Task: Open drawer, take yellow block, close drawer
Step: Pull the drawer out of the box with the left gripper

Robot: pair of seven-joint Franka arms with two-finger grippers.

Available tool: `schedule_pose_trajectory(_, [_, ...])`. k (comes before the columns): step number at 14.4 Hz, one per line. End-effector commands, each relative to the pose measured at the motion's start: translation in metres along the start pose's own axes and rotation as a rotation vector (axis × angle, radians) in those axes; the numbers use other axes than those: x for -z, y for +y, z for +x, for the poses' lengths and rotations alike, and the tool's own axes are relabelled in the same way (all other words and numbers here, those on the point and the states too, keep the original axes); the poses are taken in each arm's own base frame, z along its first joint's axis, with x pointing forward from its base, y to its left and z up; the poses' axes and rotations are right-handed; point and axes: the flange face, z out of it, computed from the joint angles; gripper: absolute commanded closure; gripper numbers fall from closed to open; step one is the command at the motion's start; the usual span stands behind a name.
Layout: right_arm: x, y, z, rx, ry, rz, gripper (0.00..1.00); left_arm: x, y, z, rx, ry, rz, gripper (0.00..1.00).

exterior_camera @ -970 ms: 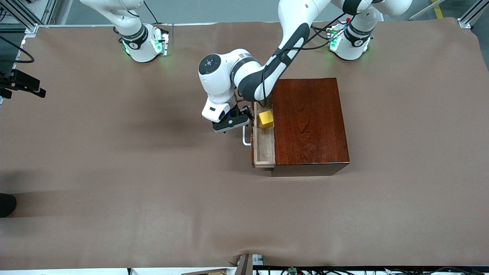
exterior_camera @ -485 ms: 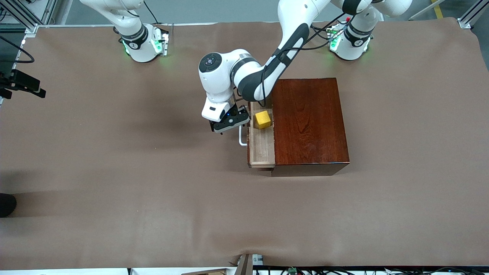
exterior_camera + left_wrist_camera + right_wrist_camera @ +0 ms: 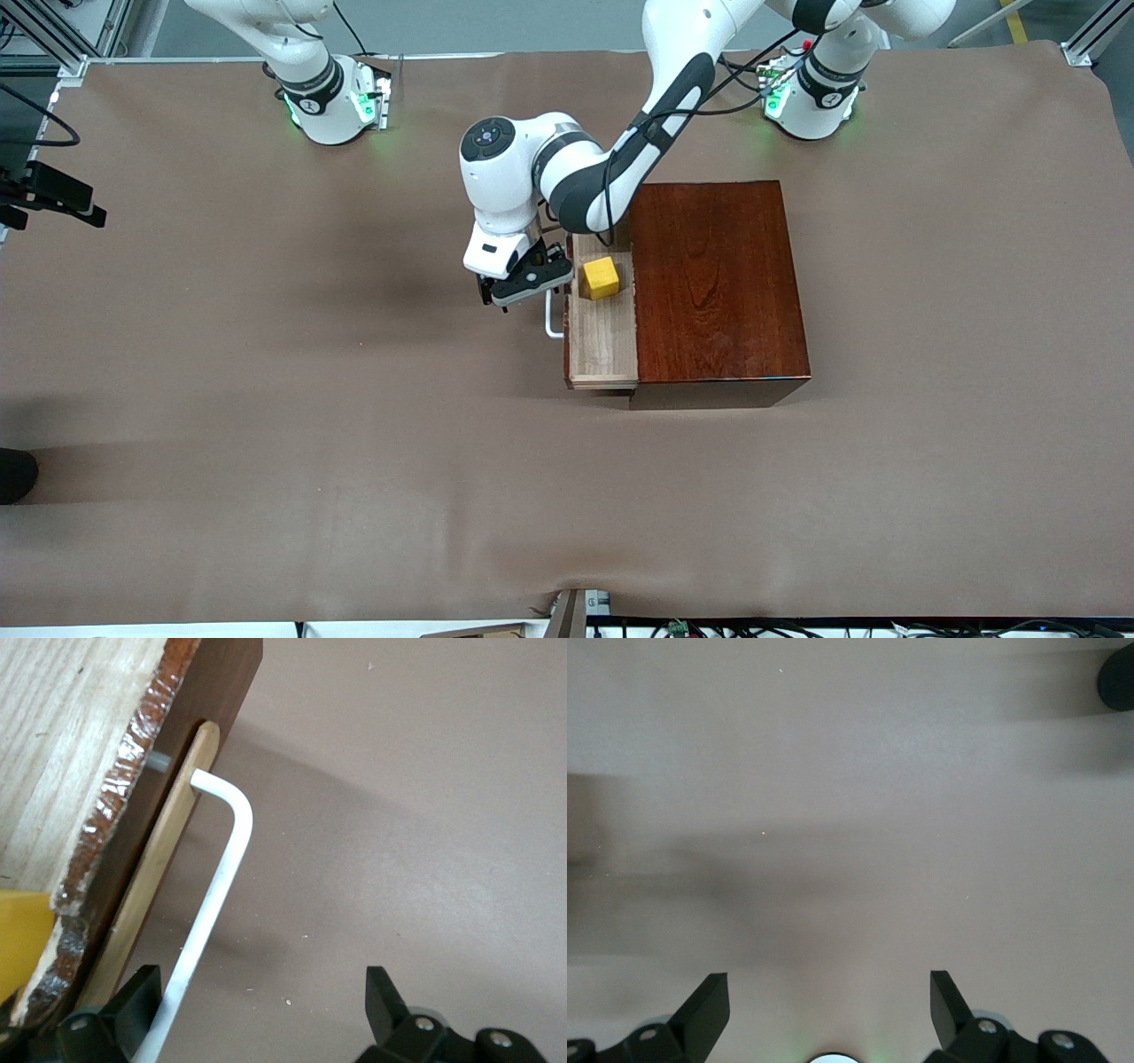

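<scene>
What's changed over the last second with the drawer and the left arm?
The left pincer, open with one finger hooked inside the handle, has drawn the drawer farther out of the wooden box toward the right arm's end. The yellow block rode along inside. The box stayed put; the right arm waits.

Right pincer [image 3: 829,1010] jaws spread wide, nothing between them. Two black fingertips [image 3: 709,1005] show, each with its mount screws just visible at the frame edge. A small whitish round part with a faint green glow sits between the finger bases. Below the pincer is only the bare brown desk [image 3: 850,815] surface, with a few tiny pale specks. A broad soft shadow band crosses the desk ahead of the fingertips, darker toward one side. A dark round object [image 3: 1118,675], partly cut off by the frame corner, sits well ahead of the pincer; can't tell what it is.
</scene>
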Motion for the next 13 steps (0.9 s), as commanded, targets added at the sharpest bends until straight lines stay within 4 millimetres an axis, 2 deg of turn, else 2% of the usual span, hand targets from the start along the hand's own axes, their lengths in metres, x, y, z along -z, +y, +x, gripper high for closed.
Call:
schedule_pose_trajectory(1, [0.004, 0.003, 0.001, -0.003, 0.008, 0.015, 0.0, -0.004, 0.023, -0.026, 0.031, -0.024, -0.108, 0.0])
schedule_pose_trajectory(4, [0.002, 0.004, 0.002, 0.001, 0.004, 0.014, 0.0, 0.004, 0.025, -0.025, 0.037, -0.024, -0.127, 0.0])
schedule_pose_trajectory(8, [0.002, 0.005, 0.004, 0.004, 0.016, 0.011, 0.0, 0.002, 0.022, -0.023, 0.042, -0.021, -0.104, 0.0])
schedule_pose_trajectory(10, [-0.002, 0.008, 0.008, -0.001, 0.01, 0.005, 0.0, 0.009, 0.016, -0.02, 0.042, -0.024, -0.053, 0.0])
schedule_pose_trajectory(11, [-0.004, 0.008, 0.009, 0.002, 0.006, 0.0, 0.0, 0.021, 0.014, -0.015, 0.048, -0.018, -0.043, 0.0])
schedule_pose_trajectory(13, [-0.004, 0.006, 0.009, 0.003, 0.006, 0.002, 0.0, 0.023, 0.009, -0.016, 0.046, -0.023, 0.002, 0.0])
